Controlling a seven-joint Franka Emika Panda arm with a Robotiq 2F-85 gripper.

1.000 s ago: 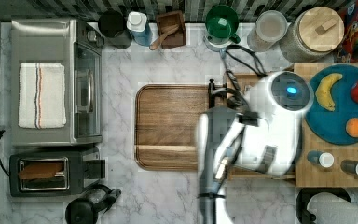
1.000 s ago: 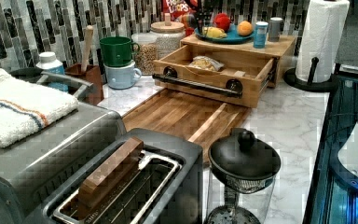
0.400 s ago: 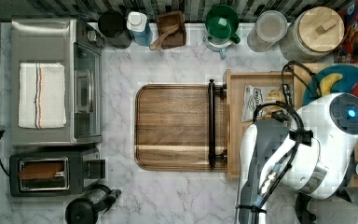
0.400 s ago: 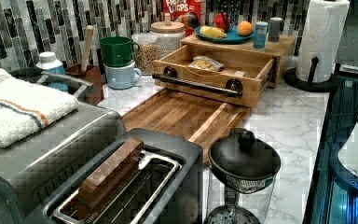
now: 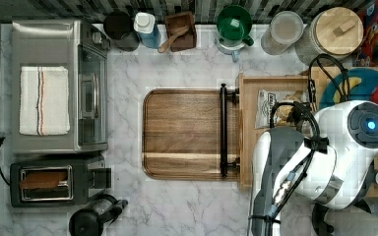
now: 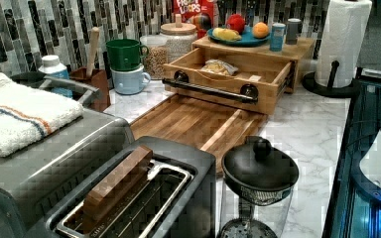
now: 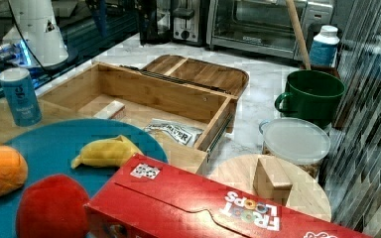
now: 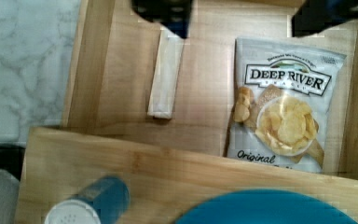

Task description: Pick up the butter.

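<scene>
Step in hand, as I judge it: approach; arm over the open drawer [image 7: 129, 94], butter [image 8: 165, 77] not yet gripped; nothing lifted.

Butter lies flat on the drawer floor, near the side wall that borders the marble table [image 8: 23, 70]; crisp bag [image 8: 284, 102] sits in the same drawer, well apart from it, bare wood between them; in the right view the stick [image 7: 110, 109] sits towards the right view's left, bag [image 7: 173, 131] towards the right view's right.

Gripper [image 8: 240, 14] hangs above the drawer, jaws apart; one dark finger tip overlaps the stick's near end in the wrist view, the other stands over the edge of the bag; so the opening is centred on bare wood, not on the stick.

To do it well, my read: shift sideways until the stick's mid-length sits between the jaws; close across the narrow width, not along the length; mind the drawer wall on the outer side, clearance for that finger looks tight; descend straight, stop short of the floor; grip lightly, a soft stick may deform or slip; lift vertically to clear the drawer rim and the shelf above with the blue plate [image 7: 54, 144] and shaker [image 7: 22, 96].

Looks: long, narrow, pale cream block, plain wrapper with no printing I can make out; ends squared; casts a thin shadow at the far end; rests flat, roughly parallel to the drawer wall.
</scene>
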